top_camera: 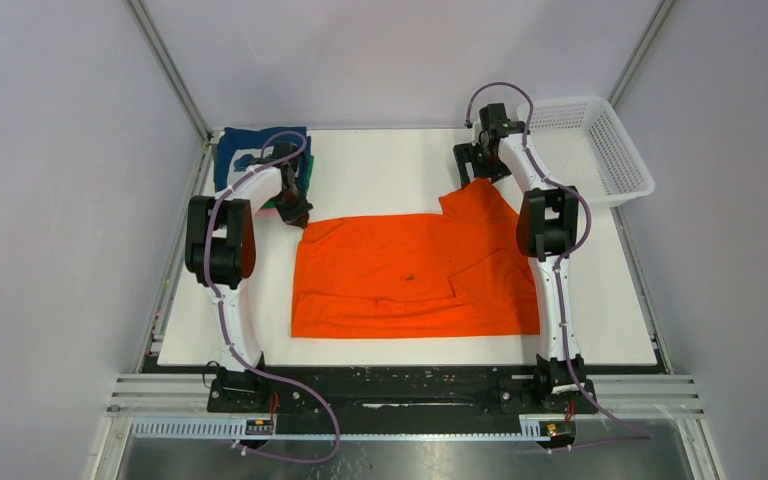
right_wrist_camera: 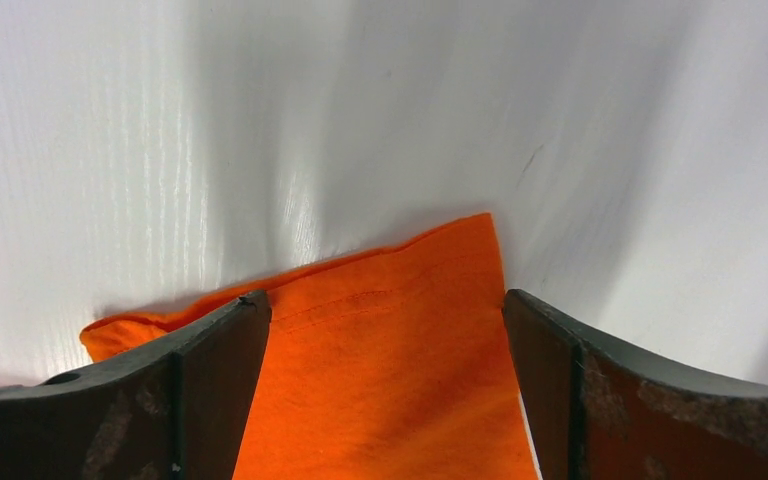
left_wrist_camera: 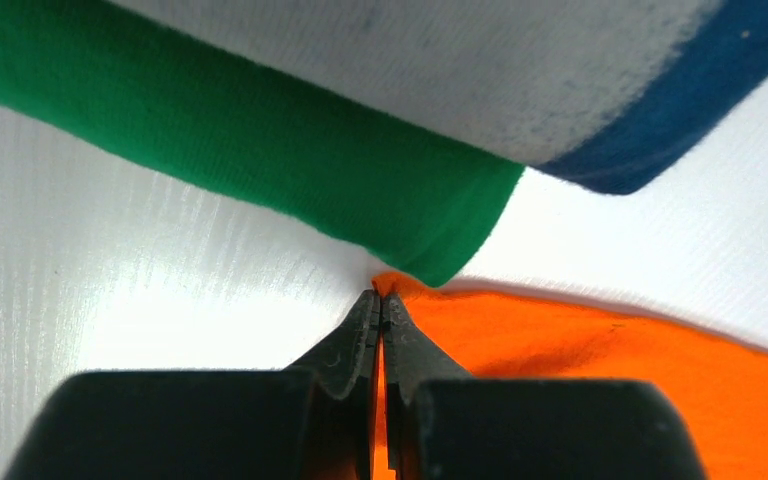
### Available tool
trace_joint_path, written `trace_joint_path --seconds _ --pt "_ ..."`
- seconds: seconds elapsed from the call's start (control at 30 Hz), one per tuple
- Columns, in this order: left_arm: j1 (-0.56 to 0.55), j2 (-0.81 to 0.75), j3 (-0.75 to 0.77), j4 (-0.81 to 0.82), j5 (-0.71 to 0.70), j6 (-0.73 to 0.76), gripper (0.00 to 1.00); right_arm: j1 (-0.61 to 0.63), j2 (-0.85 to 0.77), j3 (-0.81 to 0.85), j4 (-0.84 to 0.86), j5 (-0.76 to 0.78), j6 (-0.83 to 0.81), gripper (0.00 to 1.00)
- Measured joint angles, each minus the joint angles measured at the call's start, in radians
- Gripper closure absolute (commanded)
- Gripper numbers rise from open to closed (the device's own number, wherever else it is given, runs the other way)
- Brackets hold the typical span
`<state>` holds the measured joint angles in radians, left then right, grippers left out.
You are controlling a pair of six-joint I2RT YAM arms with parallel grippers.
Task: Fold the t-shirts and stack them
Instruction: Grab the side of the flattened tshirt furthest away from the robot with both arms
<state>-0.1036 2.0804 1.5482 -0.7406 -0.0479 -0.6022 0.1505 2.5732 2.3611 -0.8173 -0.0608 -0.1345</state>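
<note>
The orange t-shirt (top_camera: pixel 410 272) lies spread on the white table, partly folded. My left gripper (top_camera: pixel 300 215) is shut on its far left corner (left_wrist_camera: pixel 392 284), right beside the folded green shirt (left_wrist_camera: pixel 260 150) and the navy shirt (left_wrist_camera: pixel 650 130) stacked at the far left (top_camera: pixel 250 152). My right gripper (top_camera: pixel 477 168) is open, its jaws wide on either side of the shirt's far right sleeve end (right_wrist_camera: pixel 400 330), which lies flat on the table. A bit of a pink shirt is in view at the near edge of the stack.
A white mesh basket (top_camera: pixel 600 150) stands at the far right corner. Grey enclosure walls surround the white table (top_camera: pixel 390 170). The arm bases sit on a black rail at the near edge.
</note>
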Motion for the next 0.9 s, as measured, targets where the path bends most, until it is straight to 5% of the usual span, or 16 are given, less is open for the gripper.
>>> trace_joint_path --seconds 0.4,0.53,0.9 --pt "0.000 0.000 0.031 -0.024 0.000 -0.003 1.00 -0.003 0.009 0.066 -0.011 -0.007 -0.001 0.04" --pt "0.000 0.000 0.044 -0.029 0.000 -0.008 1.00 -0.007 0.014 0.071 -0.056 -0.045 -0.029 0.36" --pt "0.000 0.000 0.049 -0.030 0.000 -0.008 1.00 -0.008 0.046 0.100 -0.182 -0.097 -0.075 0.34"
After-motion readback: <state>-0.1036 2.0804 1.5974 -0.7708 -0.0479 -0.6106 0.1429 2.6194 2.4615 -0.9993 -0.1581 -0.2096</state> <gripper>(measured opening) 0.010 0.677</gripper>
